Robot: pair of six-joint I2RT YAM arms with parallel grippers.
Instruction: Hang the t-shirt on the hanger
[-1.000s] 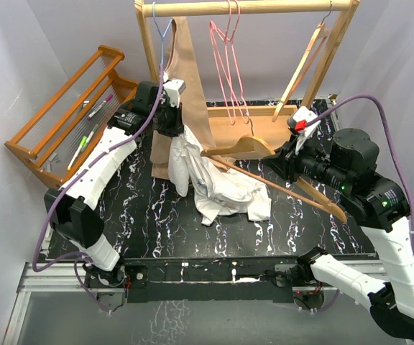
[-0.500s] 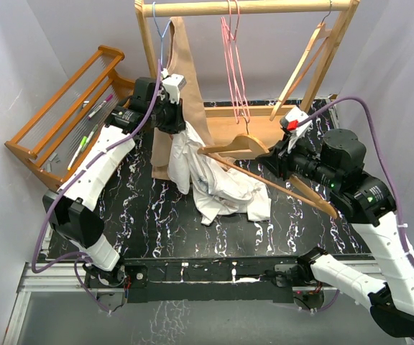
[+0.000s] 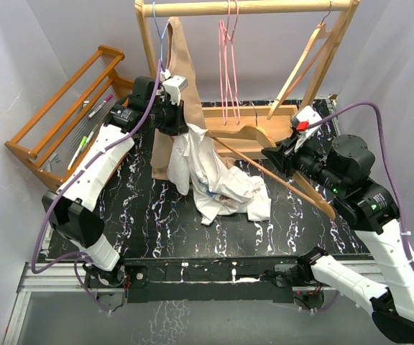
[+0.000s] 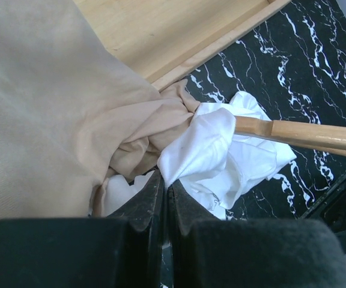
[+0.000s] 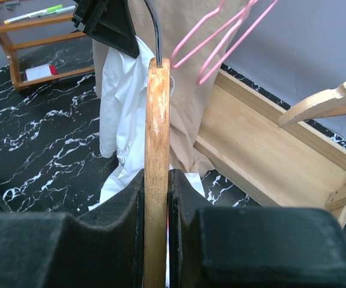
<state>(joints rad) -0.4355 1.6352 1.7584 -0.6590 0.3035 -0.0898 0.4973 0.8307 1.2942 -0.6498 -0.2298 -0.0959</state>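
Note:
The white t-shirt [image 3: 218, 183] hangs bunched from my left gripper [image 3: 180, 128], which is shut on a fold of it [image 4: 203, 144] next to the beige garment [image 4: 47, 96]; its lower part lies on the black marble table. My right gripper [image 3: 284, 154] is shut on a light-wood hanger [image 3: 254, 138], the jaws pinching its bar [image 5: 158, 138]. One hanger arm [image 4: 305, 133] reaches into the white cloth. Thin pink hangers [image 3: 228, 72] hang from the rail, to the right of the shirt [image 5: 125, 108] in the right wrist view.
A wooden rail frame [image 3: 250, 7] stands at the back, with the beige garment [image 3: 185, 72] on a blue hanger and another wooden hanger [image 3: 307, 61] hanging at the right. A slatted wooden rack [image 3: 63, 115] holding pens sits at the left.
My right gripper has carried the wooden hanger slightly back toward the rail frame, and the shirt has shifted with it. The pink hangers have swung. My left gripper has kept its hold.

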